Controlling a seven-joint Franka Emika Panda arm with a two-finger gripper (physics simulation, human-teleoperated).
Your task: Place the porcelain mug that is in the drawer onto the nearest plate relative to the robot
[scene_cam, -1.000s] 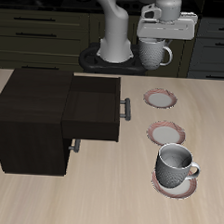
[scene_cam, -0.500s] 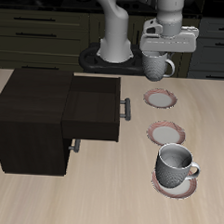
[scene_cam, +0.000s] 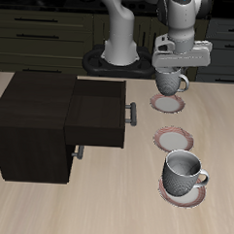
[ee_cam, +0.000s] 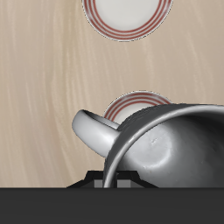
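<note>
My fingers [scene_cam: 174,73] are clamped on the rim of the porcelain mug [scene_cam: 170,83], which hangs upright from them in the air, its base just above the plate [scene_cam: 165,104] that lies farthest back on the bench [scene_cam: 105,206], the one closest to my base. From the exterior view I cannot tell whether the mug's bottom has met that plate or hangs a little clear of it. The mug's loop handle points out to one side; from my wrist it shows as a pale curved band beside the dark glossy bowl of the mug [ee_cam: 166,144], and under it I see part of the reddish-rimmed plate [ee_cam: 136,107] peeking out past the mug's wall. Another plate [ee_cam: 125,16] of the same kind lies further along the pale wood. In the exterior view that second plate [scene_cam: 173,139] sits bare in the middle of the row, and a third one [scene_cam: 181,193] nearest the bench's front edge carries a look-alike mug [scene_cam: 182,172]. Beside the row stands the dark cabinet [scene_cam: 31,124] with its drawer [scene_cam: 98,113] pulled out, its grey bar handle [scene_cam: 132,112] facing the plates.
</note>
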